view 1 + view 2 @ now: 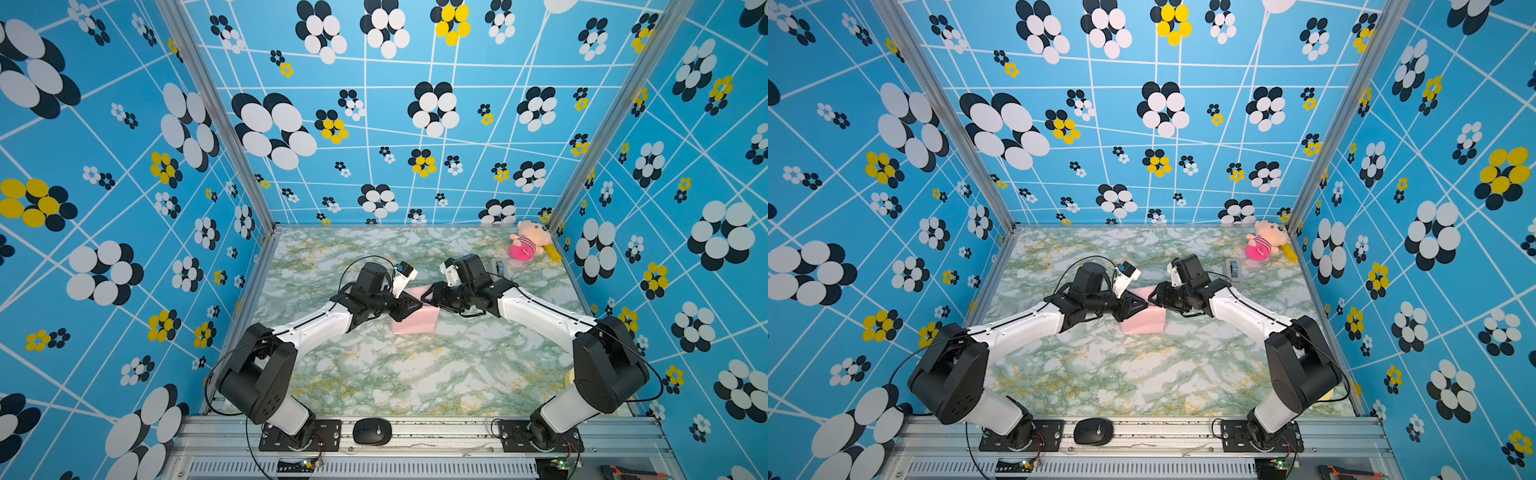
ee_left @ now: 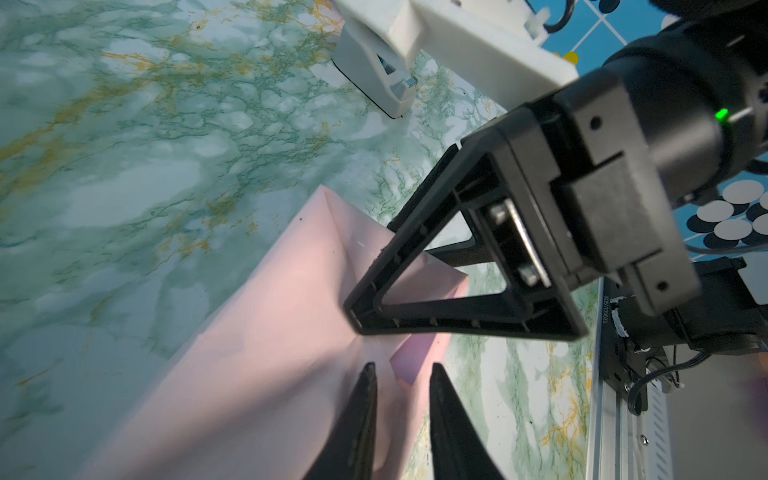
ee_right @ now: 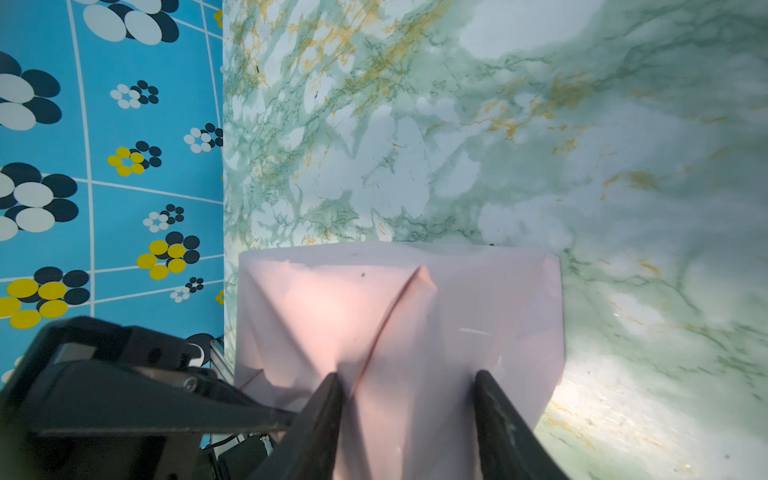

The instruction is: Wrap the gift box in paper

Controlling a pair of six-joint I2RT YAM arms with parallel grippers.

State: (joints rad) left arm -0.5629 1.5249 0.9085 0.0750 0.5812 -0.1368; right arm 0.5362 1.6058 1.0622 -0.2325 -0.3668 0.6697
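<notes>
The dark navy gift box is out of sight, presumably inside the pale pink, creased wrapping paper. The paper sits as a blocky parcel in the middle of the green-and-white marbled counter, between the two arms. The main danger, as I judge it, is the end folds springing open. The paper is thin and creased, a lilac flap stands loose at one end, and I cannot tell whether any tape holds it — the grey-white tape dispenser stands well apart, toward the back right. The light parcel could also slide or turn on the smooth counter if one arm pushes while the other lets go, and a dragging fingertip could tear the sheet. The left gripper has its jaws a narrow way apart, tips at the lilac flap, which lies in line with the gap but does not look clamped. The right gripper has its jaws spread wider, both tips resting on the pink paper to either side of a raised diagonal fold — closing on the parcel between them.
</notes>
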